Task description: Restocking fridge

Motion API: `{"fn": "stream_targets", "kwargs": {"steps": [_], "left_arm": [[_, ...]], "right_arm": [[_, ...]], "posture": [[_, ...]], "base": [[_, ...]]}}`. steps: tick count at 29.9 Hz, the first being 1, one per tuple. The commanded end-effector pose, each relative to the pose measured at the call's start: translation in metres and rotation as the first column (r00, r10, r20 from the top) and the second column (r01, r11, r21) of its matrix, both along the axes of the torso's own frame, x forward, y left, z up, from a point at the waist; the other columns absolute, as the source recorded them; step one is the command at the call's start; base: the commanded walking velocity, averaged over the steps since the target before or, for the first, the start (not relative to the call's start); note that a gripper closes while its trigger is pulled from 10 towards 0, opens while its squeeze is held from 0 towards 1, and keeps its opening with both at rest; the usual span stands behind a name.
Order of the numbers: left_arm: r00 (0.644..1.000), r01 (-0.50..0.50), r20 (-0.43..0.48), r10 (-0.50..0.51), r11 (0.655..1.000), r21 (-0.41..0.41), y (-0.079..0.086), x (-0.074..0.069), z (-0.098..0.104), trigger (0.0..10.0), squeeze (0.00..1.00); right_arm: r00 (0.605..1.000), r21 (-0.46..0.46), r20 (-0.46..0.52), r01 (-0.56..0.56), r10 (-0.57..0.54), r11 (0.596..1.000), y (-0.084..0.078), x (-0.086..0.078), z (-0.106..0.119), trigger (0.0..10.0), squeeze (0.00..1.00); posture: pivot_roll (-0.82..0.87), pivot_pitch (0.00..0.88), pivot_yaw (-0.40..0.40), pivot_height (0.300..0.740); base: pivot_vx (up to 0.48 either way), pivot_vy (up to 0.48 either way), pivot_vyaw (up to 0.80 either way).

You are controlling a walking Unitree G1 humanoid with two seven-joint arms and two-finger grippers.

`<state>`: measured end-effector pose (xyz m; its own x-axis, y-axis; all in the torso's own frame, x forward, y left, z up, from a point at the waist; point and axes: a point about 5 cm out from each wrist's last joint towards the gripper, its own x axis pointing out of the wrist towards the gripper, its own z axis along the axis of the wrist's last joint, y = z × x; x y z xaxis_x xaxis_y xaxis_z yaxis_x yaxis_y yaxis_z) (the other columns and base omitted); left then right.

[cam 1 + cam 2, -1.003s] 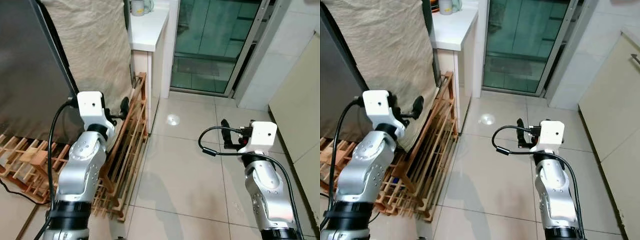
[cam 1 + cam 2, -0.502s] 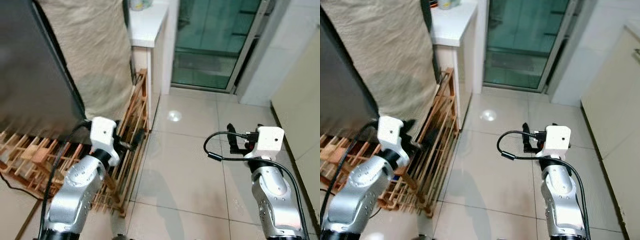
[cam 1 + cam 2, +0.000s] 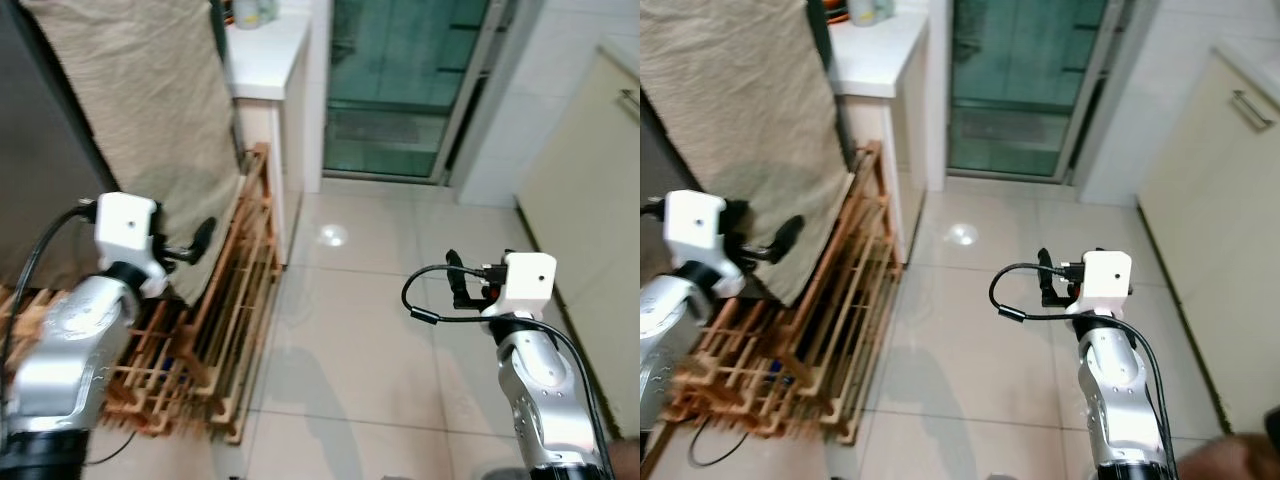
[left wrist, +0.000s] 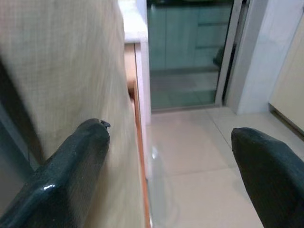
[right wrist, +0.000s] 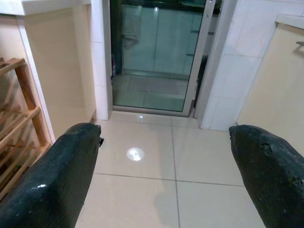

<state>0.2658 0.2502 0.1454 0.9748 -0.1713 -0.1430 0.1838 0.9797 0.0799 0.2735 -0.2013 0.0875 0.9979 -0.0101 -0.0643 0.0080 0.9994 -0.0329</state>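
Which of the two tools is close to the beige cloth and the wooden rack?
The left tool: it hangs open beside the beige cloth, above the wooden rack. The right tool, also open, is over bare floor tiles, away from both.

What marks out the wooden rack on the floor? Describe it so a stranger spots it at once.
Start at the white counter left of the glass door. Below it, against the beige cloth, the wooden rack leans on the tiled floor. It alone is made of orange-brown slats.
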Motion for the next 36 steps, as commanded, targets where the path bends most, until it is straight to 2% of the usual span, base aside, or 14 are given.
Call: {"fn": "stream_targets", "kwargs": {"steps": [1, 5, 9, 11, 14, 15, 16, 18, 19, 22, 24, 28, 35, 36], "left_arm": [[0.999, -0.008, -0.040, 0.008, 1.000, -0.008, 0.004, -0.006, -0.006, 10.0, 0.00], [0.998, -0.057, 0.006, 0.057, 0.998, -0.006, 0.006, -0.004, 0.001, 10.0, 0.00], [0.987, -0.138, 0.075, 0.142, 0.989, -0.060, 0.011, 0.005, 0.018, 10.0, 0.00], [0.978, -0.167, 0.107, 0.179, 0.979, -0.115, 0.011, 0.011, 0.026, 10.0, 0.00], [0.957, -0.211, 0.136, 0.255, 0.939, -0.271, 0.007, 0.024, 0.039, 10.0, 0.00], [0.957, -0.211, 0.136, 0.255, 0.939, -0.271, 0.007, 0.024, 0.039, 10.0, 0.00], [0.956, -0.205, 0.126, 0.265, 0.911, -0.357, 0.002, 0.033, 0.043, 10.0, 0.00], [0.965, -0.154, 0.139, 0.225, 0.906, -0.395, -0.013, 0.042, 0.049, 10.0, 0.00], [0.965, -0.154, 0.139, 0.225, 0.906, -0.395, -0.013, 0.042, 0.049, 10.0, 0.00], [0.976, -0.049, 0.173, 0.131, 0.911, -0.410, -0.035, 0.051, 0.061, 10.0, 0.00], [0.978, 0.002, 0.191, 0.083, 0.913, -0.407, -0.043, 0.053, 0.067, 10.0, 0.00], [0.977, 0.078, 0.211, 0.004, 0.922, -0.380, -0.053, 0.052, 0.076, 10.0, 0.00], [0.979, 0.093, 0.201, -0.027, 0.940, -0.327, -0.057, 0.050, 0.070, 10.0, 0.00], [0.983, 0.080, 0.185, -0.024, 0.950, -0.302, -0.059, 0.053, 0.061, 10.0, 0.00]], "right_arm": [[0.999, -0.011, 0.026, -0.026, 0.026, 1.000, 0.002, 0.008, 0.009, 10.0, 0.21], [0.998, -0.020, 0.038, -0.042, 0.042, 0.999, 0.004, 0.013, 0.013, 10.0, 0.21], [0.997, -0.033, 0.045, -0.058, 0.059, 0.998, 0.008, 0.012, 0.014, 10.0, 0.21], [0.997, -0.036, 0.055, -0.058, 0.060, 0.998, 0.010, 0.012, 0.015, 10.0, 0.20], [0.997, -0.027, 0.062, -0.033, 0.034, 0.999, 0.007, 0.007, 0.014, 10.0, 0.20], [0.997, -0.027, 0.062, -0.033, 0.034, 0.999, 0.007, 0.007, 0.014, 10.0, 0.20], [0.998, -0.021, 0.062, -0.014, 0.015, 1.000, 0.007, 0.004, 0.011, 10.0, 0.21], [0.998, -0.010, 0.060, 0.007, -0.007, 1.000, 0.007, 0.001, 0.009, 10.0, 0.21], [0.998, -0.010, 0.060, 0.007, -0.007, 1.000, 0.007, 0.001, 0.009, 10.0, 0.21], [0.997, 0.001, 0.070, 0.022, -0.021, 1.000, 0.009, -0.001, 0.009, 10.0, 0.21], [0.997, 0.003, 0.077, 0.029, -0.029, 1.000, 0.010, -0.002, 0.010, 10.0, 0.21], [0.996, 0.001, 0.074, 0.051, -0.051, 0.999, 0.007, -0.006, 0.008, 10.0, 0.21], [0.996, 0.000, 0.064, 0.062, -0.062, 0.998, 0.006, -0.008, 0.004, 10.0, 0.21], [0.996, 0.001, 0.066, 0.057, -0.057, 0.998, 0.007, -0.006, 0.005, 10.0, 0.21]], "posture": [[0.07, 0.000, -0.048, 0.732], [0.06, 0.000, -0.063, 0.732], [0.04, 0.000, -0.050, 0.732], [0.03, 0.000, -0.032, 0.732], [0.01, 0.000, -0.006, 0.732], [0.01, 0.000, -0.006, 0.732], [-0.02, 0.000, 0.028, 0.732], [-0.02, 0.000, 0.038, 0.732], [-0.02, 0.000, 0.038, 0.732], [-0.04, 0.000, 0.070, 0.732], [-0.05, 0.000, 0.080, 0.732], [-0.05, 0.000, 0.095, 0.732], [-0.04, 0.000, 0.086, 0.732], [-0.04, 0.000, 0.083, 0.732]], "base": [[0.000, 0.000, 0.00], [0.000, 0.000, 0.00], [0.000, 0.000, 0.00], [0.000, 0.000, 0.00], [0.000, 0.000, 0.00], [0.000, 0.000, 0.00], [0.000, 0.000, 0.00], [0.000, 0.000, 0.00], [0.000, 0.000, 0.00], [0.000, 0.000, 0.00], [0.000, 0.000, 0.00], [0.000, 0.000, 0.00], [0.000, 0.000, 0.00], [0.000, 0.000, 0.00]]}}
